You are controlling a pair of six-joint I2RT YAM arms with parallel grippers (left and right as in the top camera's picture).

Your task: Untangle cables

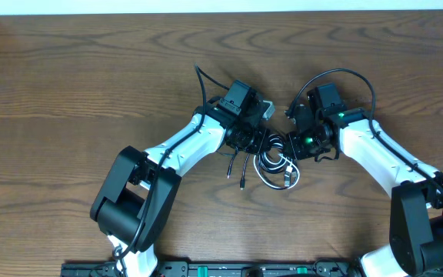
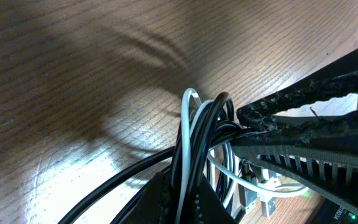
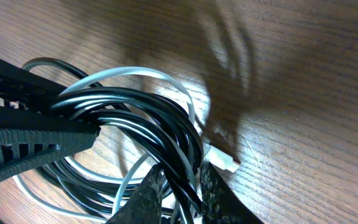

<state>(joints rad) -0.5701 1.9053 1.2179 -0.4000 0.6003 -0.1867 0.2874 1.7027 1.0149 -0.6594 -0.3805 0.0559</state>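
- Black cables [image 3: 148, 109] and one white cable [image 3: 143, 70] are lying in a tangled bundle about the middle of the wooden desk [image 1: 68, 85], well apart from every corner and a little nearer the edge where my arm bases are standing.
- I am clenching my left gripper [image 3: 91, 127] on the black strands, its fingertips meeting on them.
- I am pinching the same bundle with my right gripper [image 2: 255, 124]. Its two fingers are converging on the black loops, with a gap showing farther back between them.
- The two grippers are sitting just beside each other, and the bundle between them is touching both.
- The white cable is looping around the outside of the black ones, and its small white plug [image 3: 226, 161] is resting on the wood just beside my right fingers [image 3: 219, 199].
- Two loose black ends [image 1: 242, 178] are trailing out of the bundle toward the near edge, lying flat on the desk.
- Metal-tipped plug ends [image 2: 261, 200] are showing under the bundle in the left wrist view; I cannot tell which cables they are ending.
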